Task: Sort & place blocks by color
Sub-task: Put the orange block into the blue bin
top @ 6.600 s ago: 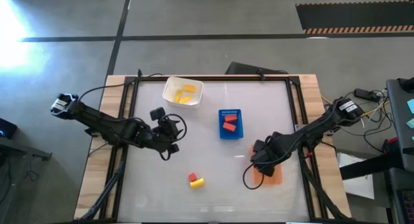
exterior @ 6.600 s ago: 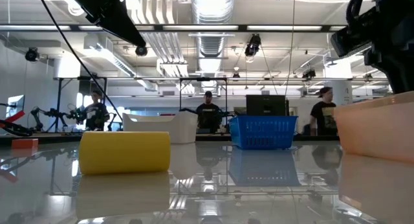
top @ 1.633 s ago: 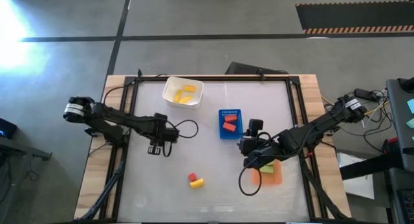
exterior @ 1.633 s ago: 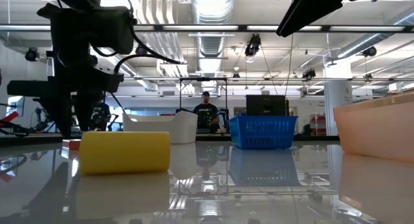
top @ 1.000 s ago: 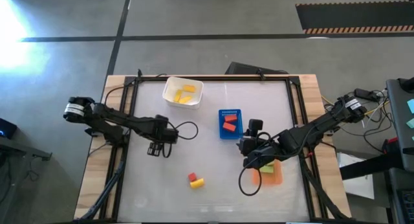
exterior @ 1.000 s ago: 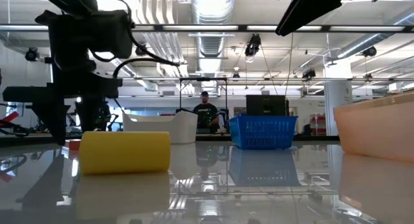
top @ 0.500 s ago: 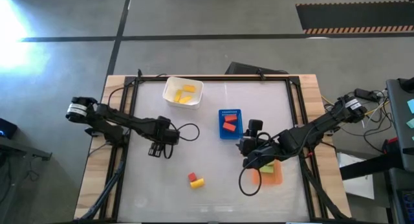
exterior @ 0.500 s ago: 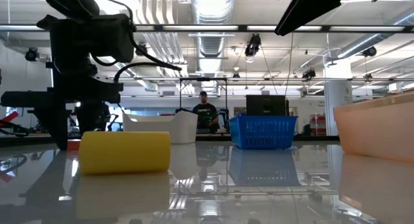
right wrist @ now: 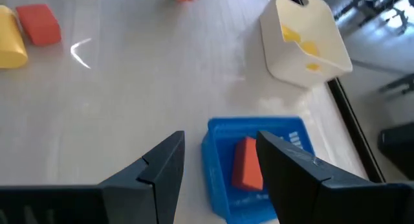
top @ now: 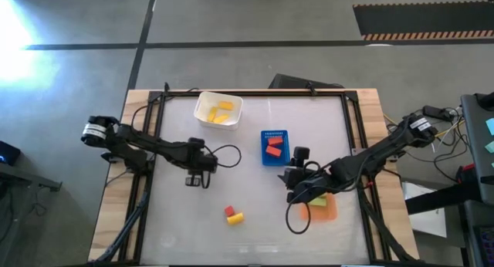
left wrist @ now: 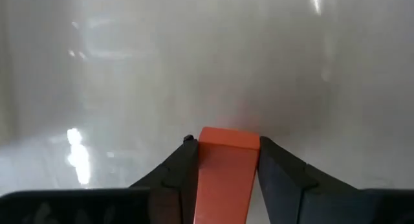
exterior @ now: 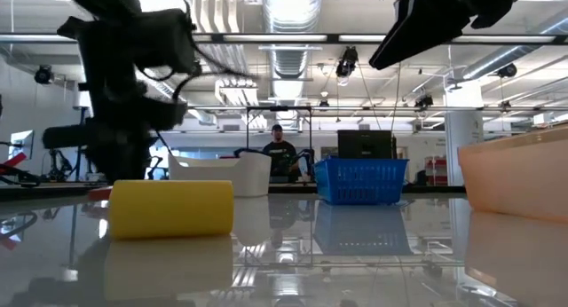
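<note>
From above, the left gripper (top: 194, 180) sits low at the table's (top: 247, 236) left-centre, the right gripper (top: 292, 177) just beside the blue tray (top: 275, 147); a red and a yellow block (top: 236, 217) lie near the front. The low view adds only that yellow block large in front. The left wrist view settles it: a red block (left wrist: 226, 166) is pinched between the two fingers, which were wide a second ago. The right wrist view shows its fingers (right wrist: 155, 172) parted and empty, above the tray with red inside; the white tub (right wrist: 304, 39) holds yellow.
</note>
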`<move>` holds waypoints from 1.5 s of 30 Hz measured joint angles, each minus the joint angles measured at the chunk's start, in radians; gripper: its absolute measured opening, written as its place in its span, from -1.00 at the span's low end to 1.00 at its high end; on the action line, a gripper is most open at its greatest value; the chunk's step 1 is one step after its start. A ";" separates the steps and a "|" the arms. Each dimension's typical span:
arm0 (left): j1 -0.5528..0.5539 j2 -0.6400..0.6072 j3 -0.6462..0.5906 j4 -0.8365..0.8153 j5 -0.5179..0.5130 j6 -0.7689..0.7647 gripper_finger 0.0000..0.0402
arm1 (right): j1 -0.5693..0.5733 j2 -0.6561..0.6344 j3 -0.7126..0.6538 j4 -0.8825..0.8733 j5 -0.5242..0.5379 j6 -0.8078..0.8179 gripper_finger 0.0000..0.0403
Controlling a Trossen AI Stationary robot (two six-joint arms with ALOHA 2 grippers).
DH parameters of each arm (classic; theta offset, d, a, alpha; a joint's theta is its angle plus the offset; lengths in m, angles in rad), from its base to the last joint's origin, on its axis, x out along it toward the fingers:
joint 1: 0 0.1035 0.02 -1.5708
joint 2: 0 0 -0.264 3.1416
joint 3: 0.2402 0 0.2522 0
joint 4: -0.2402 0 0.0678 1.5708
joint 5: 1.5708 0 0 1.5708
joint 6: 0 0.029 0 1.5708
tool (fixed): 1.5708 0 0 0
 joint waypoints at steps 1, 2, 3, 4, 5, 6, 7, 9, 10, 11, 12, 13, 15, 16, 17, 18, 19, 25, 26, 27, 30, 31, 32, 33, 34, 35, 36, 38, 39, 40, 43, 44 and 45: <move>-0.008 -0.012 0.004 0.017 -0.020 -0.015 -0.46 | 0.000 0.000 -0.008 0.026 0.000 -0.015 -0.09; -0.017 -0.027 0.005 0.028 -0.043 -0.028 -0.46 | 0.000 0.000 -0.016 0.054 0.000 -0.034 -0.09; -0.030 -0.039 0.005 0.050 -0.054 -0.030 -0.46 | 0.000 0.000 -0.020 0.079 0.000 -0.050 -0.09; -0.041 -0.050 0.005 0.089 -0.060 -0.030 -0.46 | 0.000 0.000 -0.022 0.096 0.000 -0.062 -0.09; -0.053 -0.060 0.005 0.134 -0.070 -0.030 -0.46 | 0.000 0.000 -0.025 0.114 -0.001 -0.080 -0.09; -0.064 -0.073 0.005 0.171 -0.081 -0.031 -0.46 | 0.000 0.000 -0.027 0.132 -0.001 -0.090 -0.09; -0.077 -0.088 0.005 0.208 -0.093 -0.032 -0.46 | 0.000 0.000 -0.029 0.147 -0.001 -0.106 -0.09; -0.101 -0.112 0.005 0.300 -0.127 -0.032 -0.46 | 0.000 0.000 -0.031 0.186 -0.002 -0.131 -0.09; -0.113 -0.123 0.005 0.346 -0.147 -0.032 -0.46 | 0.000 0.000 -0.033 0.207 -0.006 -0.143 -0.09; -0.125 -0.133 0.004 0.393 -0.164 -0.030 -0.46 | 0.000 0.000 -0.036 0.230 -0.016 -0.159 -0.09; -0.137 -0.143 0.004 0.444 -0.180 -0.029 -0.46 | 0.000 0.000 -0.041 0.260 -0.031 -0.171 -0.09; -0.148 -0.153 0.004 0.491 -0.192 -0.029 -0.46 | 0.000 0.000 -0.048 0.297 -0.048 -0.191 -0.09; -0.169 -0.171 0.003 0.573 -0.216 -0.027 -0.46 | 0.000 0.000 -0.063 0.368 -0.079 -0.223 -0.09; -0.179 -0.176 0.003 0.612 -0.229 -0.024 -0.46 | 0.000 0.000 -0.069 0.401 -0.094 -0.240 -0.09; -0.189 -0.184 0.003 0.645 -0.240 -0.021 -0.46 | 0.000 0.000 -0.075 0.429 -0.104 -0.251 -0.09; -0.200 -0.190 0.001 0.682 -0.255 -0.021 -0.46 | 0.000 0.000 -0.081 0.460 -0.107 -0.261 -0.09; -0.207 -0.195 0.000 0.725 -0.263 -0.021 -0.46 | 0.000 0.000 -0.086 0.487 -0.108 -0.264 -0.09; -0.258 -0.196 -0.017 1.035 -0.263 0.006 -0.46 | 0.000 0.000 -0.113 0.616 -0.114 -0.290 -0.09; -0.263 -0.193 -0.024 1.083 -0.263 0.006 -0.46 | -0.001 0.000 -0.117 0.639 -0.119 -0.293 -0.09; -0.266 -0.189 -0.032 1.130 -0.261 0.004 -0.46 | -0.002 0.000 -0.122 0.664 -0.125 -0.296 -0.09; -0.274 -0.165 -0.050 1.244 -0.261 -0.001 -0.46 | -0.003 0.000 -0.148 0.757 -0.132 -0.300 -0.05; -0.276 -0.154 -0.053 1.276 -0.259 -0.001 -0.46 | -0.005 0.000 -0.159 0.791 -0.132 -0.300 -0.03; -0.278 -0.140 -0.054 1.313 -0.254 -0.001 -0.46 | -0.007 0.000 -0.170 0.827 -0.132 -0.298 0.00; -0.279 -0.126 -0.054 1.349 -0.249 0.002 -0.46 | -0.007 0.000 -0.180 0.858 -0.132 -0.294 0.02; -0.280 -0.112 -0.054 1.381 -0.246 0.006 -0.46 | -0.009 0.000 -0.188 0.886 -0.132 -0.292 0.05; -0.280 -0.098 -0.054 1.413 -0.244 0.013 -0.46 | -0.011 0.000 -0.196 0.912 -0.132 -0.290 0.07; -0.280 -0.083 -0.054 1.446 -0.242 0.022 -0.46 | -0.012 0.000 -0.202 0.932 -0.133 -0.284 0.09; -0.280 -0.046 -0.054 1.530 -0.241 0.032 -0.46 | -0.018 0.000 -0.211 0.963 -0.134 -0.272 0.12; -0.280 -0.029 -0.054 1.575 -0.241 0.038 -0.46 | -0.018 0.000 -0.213 0.971 -0.134 -0.272 0.13; -0.280 -0.011 -0.054 1.623 -0.241 0.049 -0.46 | -0.019 0.000 -0.213 0.975 -0.134 -0.272 0.14; -0.280 0.038 -0.045 1.733 -0.239 0.078 -0.46 | -0.020 0.000 -0.214 0.975 -0.135 -0.273 0.15; -0.280 0.054 -0.038 1.754 -0.237 0.087 -0.46 | -0.020 0.000 -0.213 0.976 -0.135 -0.272 0.16; -0.280 0.071 -0.028 1.774 -0.232 0.100 -0.46 | -0.021 0.000 -0.213 0.979 -0.135 -0.272 0.16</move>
